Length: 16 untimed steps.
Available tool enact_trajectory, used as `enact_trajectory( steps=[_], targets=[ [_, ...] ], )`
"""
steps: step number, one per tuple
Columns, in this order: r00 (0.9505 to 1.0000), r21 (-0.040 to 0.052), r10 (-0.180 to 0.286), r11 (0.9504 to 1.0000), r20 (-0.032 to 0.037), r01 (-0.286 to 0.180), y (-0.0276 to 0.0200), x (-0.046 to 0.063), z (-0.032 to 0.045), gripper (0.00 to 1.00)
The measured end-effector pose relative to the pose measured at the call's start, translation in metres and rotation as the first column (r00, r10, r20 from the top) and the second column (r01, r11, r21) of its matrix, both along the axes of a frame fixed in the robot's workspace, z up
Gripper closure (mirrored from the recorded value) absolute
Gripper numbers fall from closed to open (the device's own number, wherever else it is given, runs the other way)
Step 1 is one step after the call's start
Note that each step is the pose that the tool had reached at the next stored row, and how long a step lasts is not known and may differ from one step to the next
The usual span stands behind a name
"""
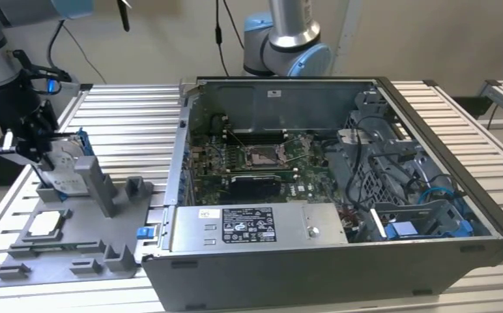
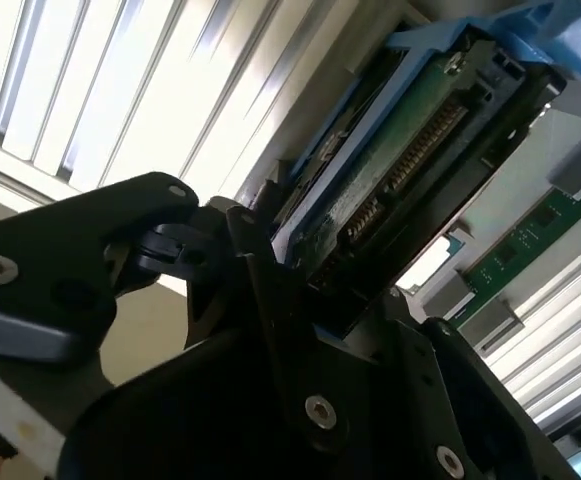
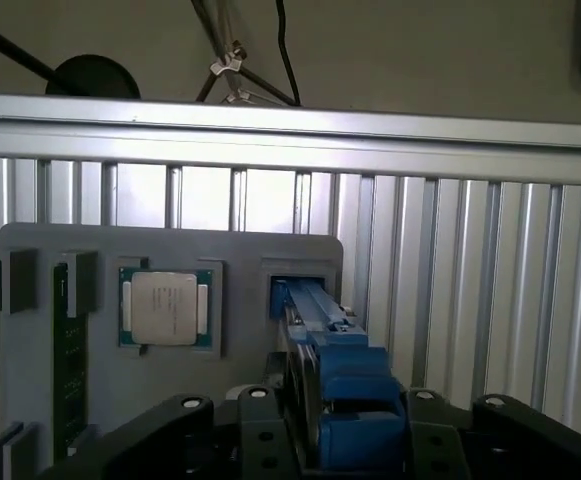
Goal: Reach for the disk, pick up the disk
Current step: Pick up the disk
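The disk (image 1: 63, 163) stands on edge in a slot of the grey fixture (image 1: 69, 257) at the exterior view's left, its white label and blue bracket showing. My gripper (image 1: 45, 153) has come down over its top. In the first wrist view the disk (image 3: 335, 350) runs edge-on between my black fingers (image 3: 260, 420), which lie against both sides of the blue bracket. In the second wrist view the disk (image 2: 400, 160) shows its green board and connector, clamped between the fingers (image 2: 255, 260).
An open computer case (image 1: 339, 163) takes up the middle and right of the slatted table. The fixture also holds a small square silver chip (image 3: 165, 308) and a green memory stick (image 3: 62, 350). A second arm's base (image 1: 287, 45) rises behind the case.
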<state>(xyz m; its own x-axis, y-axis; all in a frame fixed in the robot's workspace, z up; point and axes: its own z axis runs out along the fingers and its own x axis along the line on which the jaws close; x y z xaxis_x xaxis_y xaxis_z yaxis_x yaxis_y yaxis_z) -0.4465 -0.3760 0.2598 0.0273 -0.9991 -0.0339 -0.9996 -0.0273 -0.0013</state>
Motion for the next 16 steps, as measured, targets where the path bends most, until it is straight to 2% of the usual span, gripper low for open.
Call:
enact_trajectory(
  steps=[16],
  targets=[
    [1.0000, -0.0004, 0.000, 1.0000, -0.0002, 0.000, 0.0003, -0.0001, -0.0003, 1.00]
  ],
)
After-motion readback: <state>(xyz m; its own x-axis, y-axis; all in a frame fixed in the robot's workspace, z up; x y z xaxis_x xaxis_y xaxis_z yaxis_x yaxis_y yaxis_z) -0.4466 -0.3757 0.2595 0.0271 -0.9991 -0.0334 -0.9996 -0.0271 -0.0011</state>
